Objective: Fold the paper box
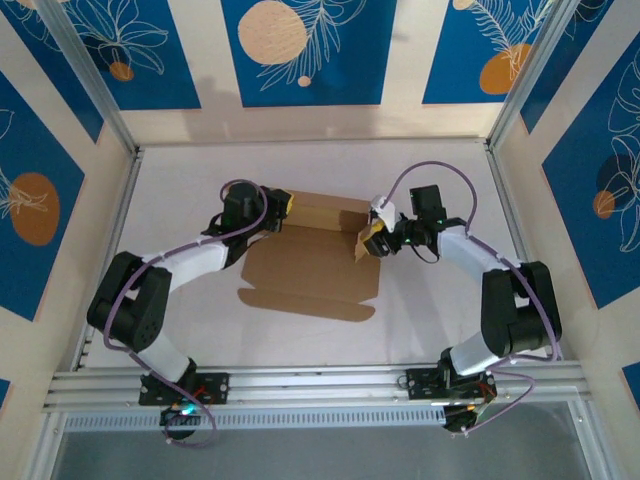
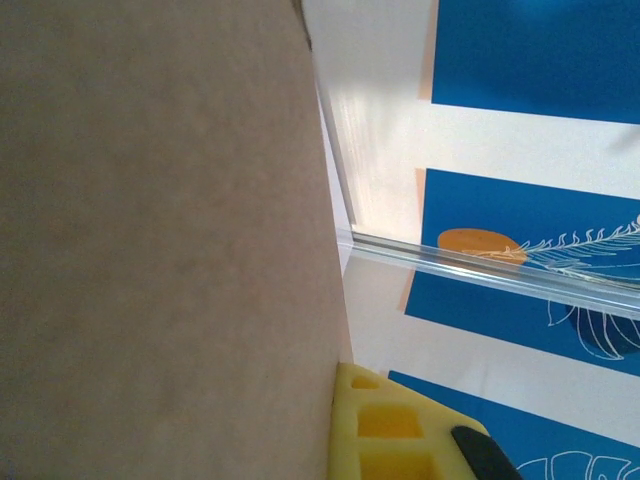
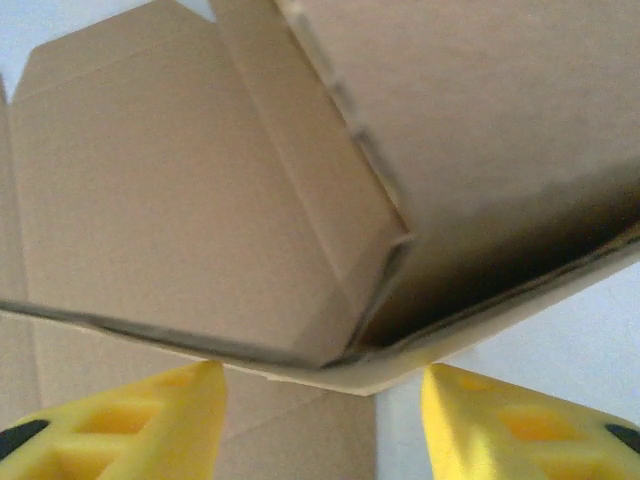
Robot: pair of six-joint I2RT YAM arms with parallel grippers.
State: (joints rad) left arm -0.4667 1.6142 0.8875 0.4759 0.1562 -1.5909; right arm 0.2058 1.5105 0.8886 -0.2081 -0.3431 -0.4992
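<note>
The paper box (image 1: 310,270) lies in the middle of the table (image 1: 180,190), a plain brown cardboard sheet partly raised. Its base panel is flat, a long flap stretches toward the arms at the near side, and a wall stands along the far edge. In the right wrist view, two of its panels (image 3: 200,230) meet at a raised corner.

The left gripper (image 1: 278,205) is at the far left corner. Its one visible yellow finger (image 2: 385,425) lies against a cardboard panel (image 2: 150,220), and the jaws are closed on that panel.

The right gripper (image 1: 368,243) is at the box's right side. Its yellow fingers (image 3: 170,400) stand well apart below the raised corner, gripping nothing.

Blue wall panels (image 1: 310,50) with white leaf outlines and orange discs surround the table.
</note>
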